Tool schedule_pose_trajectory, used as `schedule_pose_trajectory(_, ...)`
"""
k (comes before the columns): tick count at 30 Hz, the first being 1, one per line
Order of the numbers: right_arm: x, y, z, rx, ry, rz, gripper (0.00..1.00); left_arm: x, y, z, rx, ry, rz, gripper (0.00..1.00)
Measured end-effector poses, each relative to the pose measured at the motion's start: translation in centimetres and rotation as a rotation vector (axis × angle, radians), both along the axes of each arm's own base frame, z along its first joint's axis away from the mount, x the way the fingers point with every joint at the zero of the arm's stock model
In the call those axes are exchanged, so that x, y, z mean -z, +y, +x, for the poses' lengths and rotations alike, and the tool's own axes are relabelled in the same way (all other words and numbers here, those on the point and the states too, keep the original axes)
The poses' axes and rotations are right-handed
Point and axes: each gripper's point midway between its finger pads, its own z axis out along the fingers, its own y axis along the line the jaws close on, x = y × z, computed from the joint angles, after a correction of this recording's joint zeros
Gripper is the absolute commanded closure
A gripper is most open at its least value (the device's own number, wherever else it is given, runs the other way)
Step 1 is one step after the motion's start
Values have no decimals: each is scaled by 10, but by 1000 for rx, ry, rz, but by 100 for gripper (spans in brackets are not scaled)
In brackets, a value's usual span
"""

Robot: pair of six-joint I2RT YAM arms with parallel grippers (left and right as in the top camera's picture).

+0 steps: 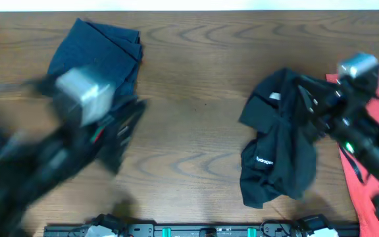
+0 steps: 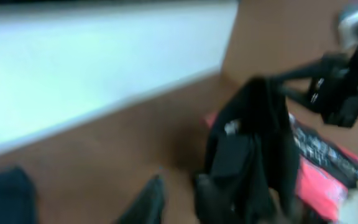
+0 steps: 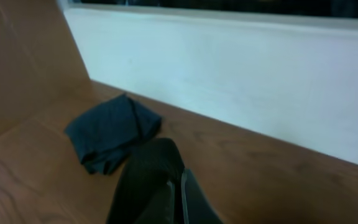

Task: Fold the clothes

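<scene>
Brown wood-grain table [image 1: 196, 131], white wall [image 3: 229, 74] behind

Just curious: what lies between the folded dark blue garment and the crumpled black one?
Only bare brown wooden table, seen overhead, between folded dark blue garment and crumpled black garment.

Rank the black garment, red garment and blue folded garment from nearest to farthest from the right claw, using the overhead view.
1. black garment, centre-right, bunched up and caught in the right claw itself.
2. red garment, along the right edge, just past the claw.
3. blue folded garment, far across at the back left.
</scene>
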Motion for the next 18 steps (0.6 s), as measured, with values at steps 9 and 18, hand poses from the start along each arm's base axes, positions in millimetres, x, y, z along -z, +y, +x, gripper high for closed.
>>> schedule_pose_trajectory(9, -33, 14, 35, -32, -157, 32, 99, 90, -52, 53, 220, 352, 66, 61)
schedule_pose_trajectory(18, -80, 24, 6, -137, -291, 72, 99, 93, -77, 34, 371, 346, 78, 48)
